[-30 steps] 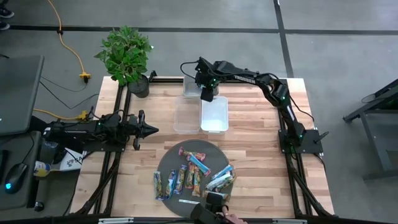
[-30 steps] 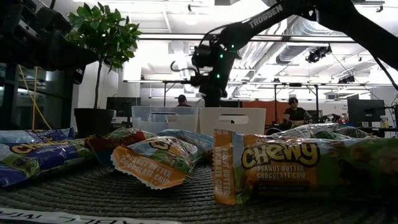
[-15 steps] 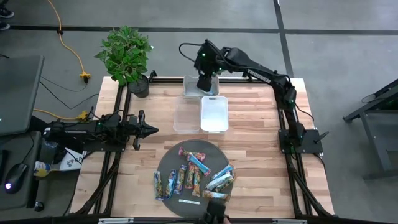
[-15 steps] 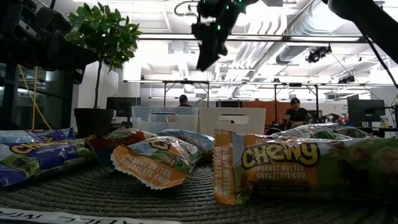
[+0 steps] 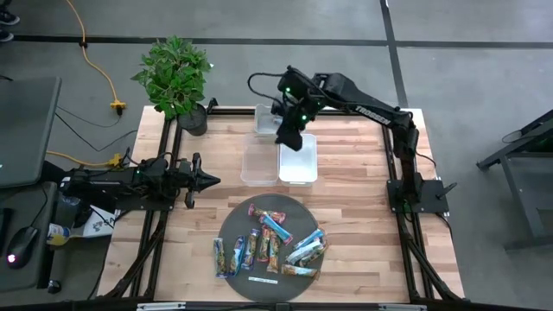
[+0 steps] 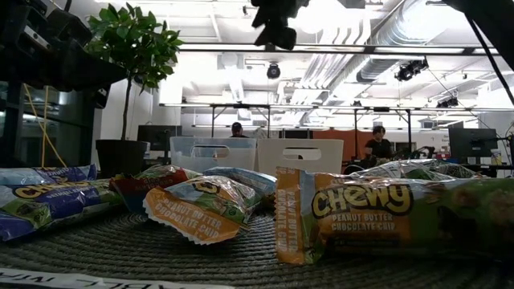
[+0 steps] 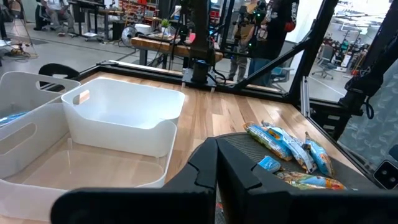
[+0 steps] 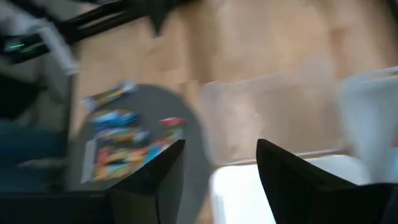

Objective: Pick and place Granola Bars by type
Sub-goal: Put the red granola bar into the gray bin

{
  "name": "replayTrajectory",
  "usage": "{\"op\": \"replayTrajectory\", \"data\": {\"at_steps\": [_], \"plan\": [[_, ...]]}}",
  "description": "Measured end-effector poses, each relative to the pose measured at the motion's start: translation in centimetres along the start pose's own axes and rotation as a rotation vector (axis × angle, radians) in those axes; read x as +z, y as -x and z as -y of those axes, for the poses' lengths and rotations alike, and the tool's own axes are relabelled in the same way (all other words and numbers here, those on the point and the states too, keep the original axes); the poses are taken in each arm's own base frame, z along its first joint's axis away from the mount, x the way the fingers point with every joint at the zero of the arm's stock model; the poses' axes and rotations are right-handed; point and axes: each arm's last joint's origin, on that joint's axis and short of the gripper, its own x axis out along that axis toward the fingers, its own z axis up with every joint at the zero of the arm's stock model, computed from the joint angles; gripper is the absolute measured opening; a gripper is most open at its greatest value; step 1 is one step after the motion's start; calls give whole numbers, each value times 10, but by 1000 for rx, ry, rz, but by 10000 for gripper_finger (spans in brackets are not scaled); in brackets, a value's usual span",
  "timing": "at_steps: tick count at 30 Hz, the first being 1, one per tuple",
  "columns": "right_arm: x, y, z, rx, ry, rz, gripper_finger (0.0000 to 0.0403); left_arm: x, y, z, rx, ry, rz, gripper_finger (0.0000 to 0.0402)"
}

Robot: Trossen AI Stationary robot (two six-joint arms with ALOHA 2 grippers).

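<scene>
— Where is the right arm sitting relative to the white bin?

— It is reaching in from its base at the table's right edge, elbow raised, with the right gripper hanging high above the bin's far end. Its two dark fingers are standing apart with nothing between them.

— And the left one?

— The left arm is folded back over its base, well to the left of the bin. The left gripper is pointing toward it, its fingers pressed together and carrying nothing.
</scene>
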Motion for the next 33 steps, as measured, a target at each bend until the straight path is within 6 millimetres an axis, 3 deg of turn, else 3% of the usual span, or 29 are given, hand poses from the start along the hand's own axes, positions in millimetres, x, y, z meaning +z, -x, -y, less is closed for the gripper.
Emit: {"op": "replayTrajectory", "data": {"at_steps": [7, 15, 19, 27, 33], "plan": [[-4, -13, -43, 349, 58, -52, 179, 0, 0, 0, 0, 0, 0, 0], [-13, -32, -95, 433, 137, -118, 179, 0, 0, 0, 0, 0, 0, 0], [-24, -54, -124, 459, 138, -173, 179, 0, 0, 0, 0, 0, 0, 0], [-78, -115, -185, 445, 116, -380, 179, 0, 0, 0, 0, 0, 0, 0], [-127, -162, -213, 303, -47, -453, 179, 0, 0, 0, 0, 0, 0, 0]]}}
